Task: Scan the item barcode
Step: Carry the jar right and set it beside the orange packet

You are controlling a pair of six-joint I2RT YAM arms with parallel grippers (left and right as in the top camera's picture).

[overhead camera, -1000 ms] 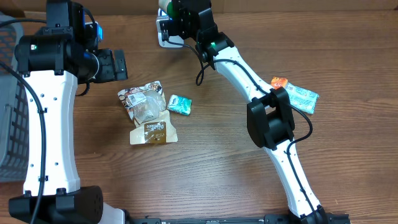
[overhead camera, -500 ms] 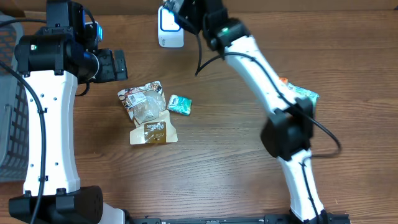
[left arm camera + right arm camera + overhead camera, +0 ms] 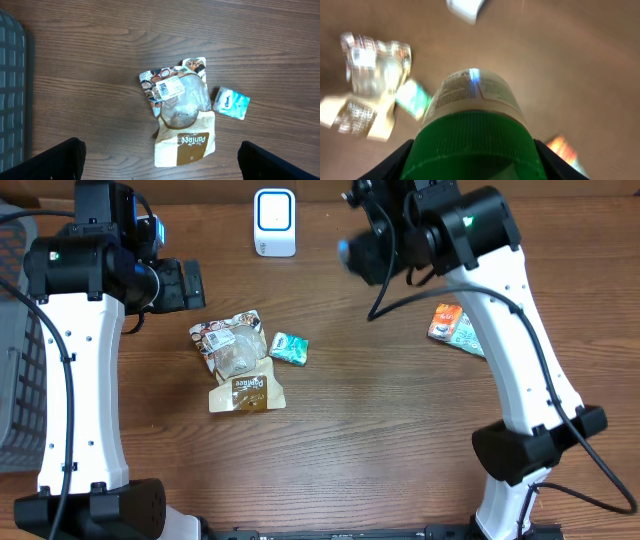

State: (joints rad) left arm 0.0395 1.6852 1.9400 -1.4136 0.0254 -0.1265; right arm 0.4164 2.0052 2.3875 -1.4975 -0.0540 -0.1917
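Green plastic lid fills the lower half of the right wrist view: it caps a white-labelled jar (image 3: 472, 100), the item to be scanned. The right arm (image 3: 500, 290) holds this jar in the air, its jaws partly spread and pinching the lid from both sides. In the overhead view the jar is only a dark blur at the arm's tip, above the back of the desk (image 3: 380, 440) and right of the scanner (image 3: 274, 222).

The scanner is a small white box with a blue-lit face, standing upright at the back edge. The step in hand looks like carrying the jar away from that face. The wrist view is smeared, so the barcode may be on the printed label, but no bars can be made out. The next move calls for setting the jar down on the right side of the desk.

The left arm (image 3: 80, 350) hovers over the left side, its jaws spread wide and empty. Below them lie a printed tan pouch (image 3: 187, 142) with a clear window and a small teal packet (image 3: 231, 102) just beside. Orange and teal packets (image 3: 452, 325) lie under the right arm. A grey basket (image 3: 15, 380) sits at the far left. Nothing stands between jar and scanner.
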